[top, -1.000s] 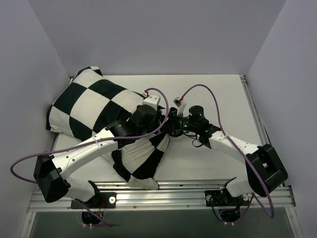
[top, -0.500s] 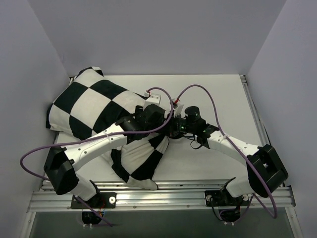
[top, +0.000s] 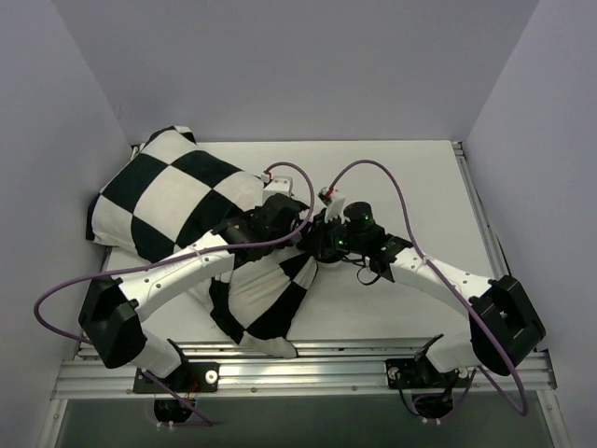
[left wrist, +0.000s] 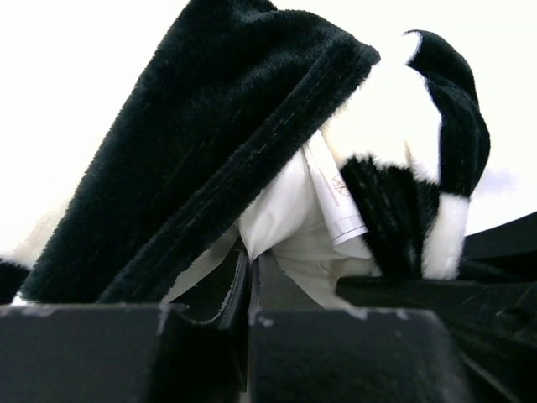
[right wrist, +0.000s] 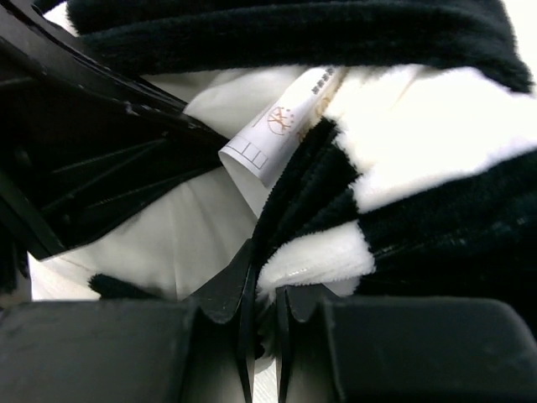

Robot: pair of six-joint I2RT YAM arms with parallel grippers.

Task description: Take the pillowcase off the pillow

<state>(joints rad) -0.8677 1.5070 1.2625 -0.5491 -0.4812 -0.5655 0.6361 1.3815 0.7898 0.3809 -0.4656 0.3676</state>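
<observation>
The black and white checkered pillowcase lies at the table's left, a bunched part trailing toward the near edge. Both grippers meet at its open end in the middle. My left gripper is shut; in the left wrist view its jaws pinch a fold of the white pillow, whose sewn label hangs just beyond, under the plush pillowcase. My right gripper is shut on the pillowcase hem, jaws clamping the white plush edge. The pillow and label show beside it.
The white table is walled at the left, back and right; the pillowcase presses against the left wall. An aluminium rail runs along the near edge. Purple cables loop above both wrists.
My left gripper has gone from open to shut, now pinching the white pillow fabric. Its hand dipped slightly beside the right gripper, which stayed shut on the hem.
</observation>
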